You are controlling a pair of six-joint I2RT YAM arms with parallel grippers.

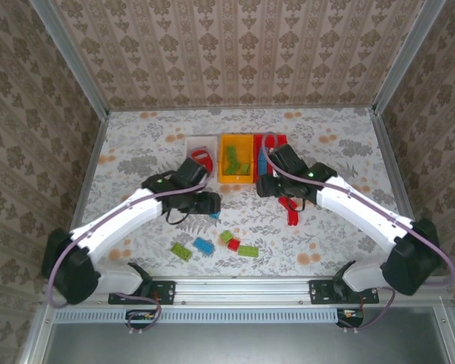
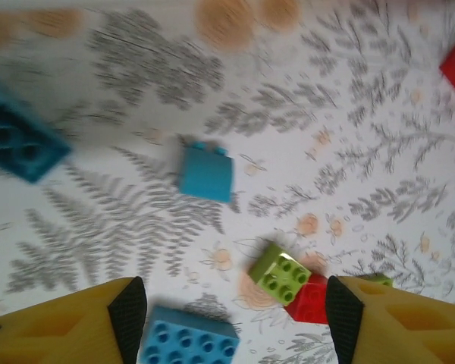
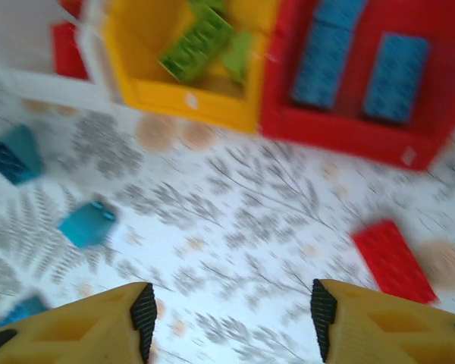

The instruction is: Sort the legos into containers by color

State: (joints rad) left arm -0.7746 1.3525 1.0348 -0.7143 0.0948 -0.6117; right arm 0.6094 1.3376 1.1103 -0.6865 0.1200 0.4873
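Operator: Jaw status?
Technician: Left jaws and right jaws: spread apart, empty. Loose legos [image 1: 204, 244] lie on worktop [image 1: 334, 152] near bins [image 1: 237, 180].
Operator: Hazard?
Technician: Lime brick [image 2: 280, 274] touches red brick [image 2: 309, 299]; left jaws may lift both, mis-sorting one.

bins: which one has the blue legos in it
The red bin, rightmost in the row, holds the blue bricks; the yellow bin holds green bricks, the white bin red bricks.

Fern-print tablecloth [image 1: 341, 152], damask-patterned walls [image 1: 243, 53]
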